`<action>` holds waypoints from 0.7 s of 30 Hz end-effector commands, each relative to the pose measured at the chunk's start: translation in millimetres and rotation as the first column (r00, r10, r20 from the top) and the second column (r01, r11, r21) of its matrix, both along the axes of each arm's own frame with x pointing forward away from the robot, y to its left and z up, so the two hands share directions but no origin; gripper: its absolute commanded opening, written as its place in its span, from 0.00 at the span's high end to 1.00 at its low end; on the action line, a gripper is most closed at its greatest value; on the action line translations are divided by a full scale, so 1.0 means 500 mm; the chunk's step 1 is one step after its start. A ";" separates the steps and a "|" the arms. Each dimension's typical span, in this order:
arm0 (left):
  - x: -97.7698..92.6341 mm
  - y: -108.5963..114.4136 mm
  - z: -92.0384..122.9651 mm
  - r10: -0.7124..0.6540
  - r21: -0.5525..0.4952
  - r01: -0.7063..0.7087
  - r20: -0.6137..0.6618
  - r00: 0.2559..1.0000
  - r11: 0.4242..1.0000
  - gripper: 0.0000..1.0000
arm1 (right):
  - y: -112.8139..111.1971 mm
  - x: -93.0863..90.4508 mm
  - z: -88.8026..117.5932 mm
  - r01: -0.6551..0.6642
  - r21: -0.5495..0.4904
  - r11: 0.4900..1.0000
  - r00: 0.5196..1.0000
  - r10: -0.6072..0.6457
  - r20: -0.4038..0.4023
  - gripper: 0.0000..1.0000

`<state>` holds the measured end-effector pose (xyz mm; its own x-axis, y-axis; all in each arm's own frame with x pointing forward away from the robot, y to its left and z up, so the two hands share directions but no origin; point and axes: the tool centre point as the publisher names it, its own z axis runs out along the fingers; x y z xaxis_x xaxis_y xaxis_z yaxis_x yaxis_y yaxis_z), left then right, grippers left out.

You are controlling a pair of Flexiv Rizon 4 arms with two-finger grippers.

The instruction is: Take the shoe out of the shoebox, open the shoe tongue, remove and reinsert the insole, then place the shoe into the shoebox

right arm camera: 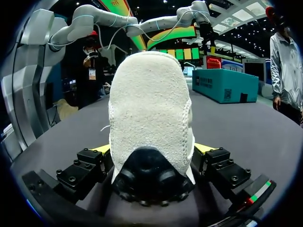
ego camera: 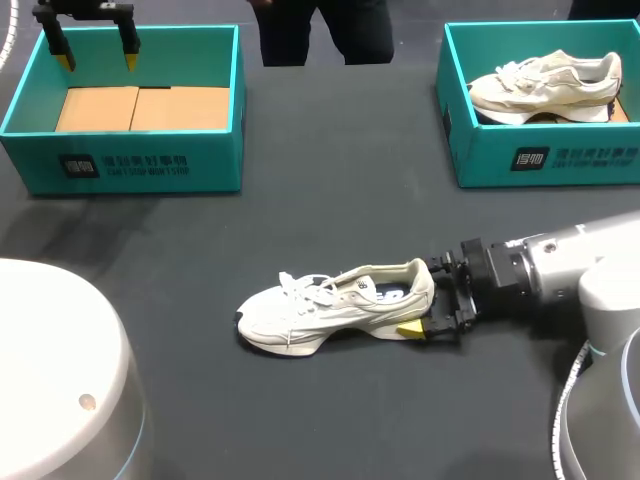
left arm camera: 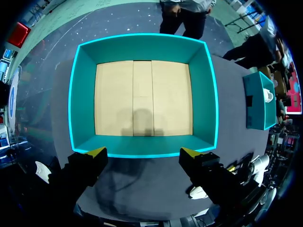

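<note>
Shoe-handling task, early stage. The shoe (ego camera: 335, 305) stands on its sole on the dark tabletop (ego camera: 330, 180), out of any box. Its heel is held between the right fingers (ego camera: 410, 328) and its toe points straight away from them. In the right wrist view the yellow tips press on the heel from both sides, so the right fingers (right arm camera: 102, 149) are closed on the shoe at about heel width.

The left fingers (ego camera: 128, 55) are spread wide and carry nothing. They hover over the near rim of the teal shoebox (ego camera: 140, 160), whose bare cardboard floor lies directly ahead of them in the left wrist view (left arm camera: 96, 152).

A second shoebox (ego camera: 545, 155), well apart from both sets of fingers, holds a second shoe (ego camera: 545, 85).

Judged progress: the removal step appears complete. The laces look done up and the tongue is not visibly pulled open. Something is visible inside the collar, but whether the insole has been handled cannot be told. Opening the tongue, taking the insole out and putting it back, and returning the shoe to a box all appear to remain.
</note>
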<state>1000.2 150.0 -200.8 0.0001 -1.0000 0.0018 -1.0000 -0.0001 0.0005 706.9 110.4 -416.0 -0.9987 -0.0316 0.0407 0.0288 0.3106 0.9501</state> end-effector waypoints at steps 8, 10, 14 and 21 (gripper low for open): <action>0.000 0.000 0.001 0.000 0.001 0.000 0.000 1.000 1.000 0.00 | 0.009 -0.005 0.007 -0.002 0.018 1.000 1.000 0.001 0.024 0.00; 0.000 0.000 0.001 0.000 0.001 0.000 0.000 1.000 1.000 0.00 | 0.009 -0.002 0.008 -0.002 0.020 1.000 1.000 0.001 0.024 0.00; 0.000 0.000 0.001 0.000 0.001 0.000 0.000 1.000 1.000 0.00 | 0.007 0.006 0.009 -0.003 0.023 1.000 1.000 0.003 0.026 0.00; 0.000 0.000 0.001 0.000 0.001 0.000 0.000 1.000 1.000 0.00 | 0.015 0.012 0.008 -0.025 0.015 1.000 0.999 0.025 0.025 0.00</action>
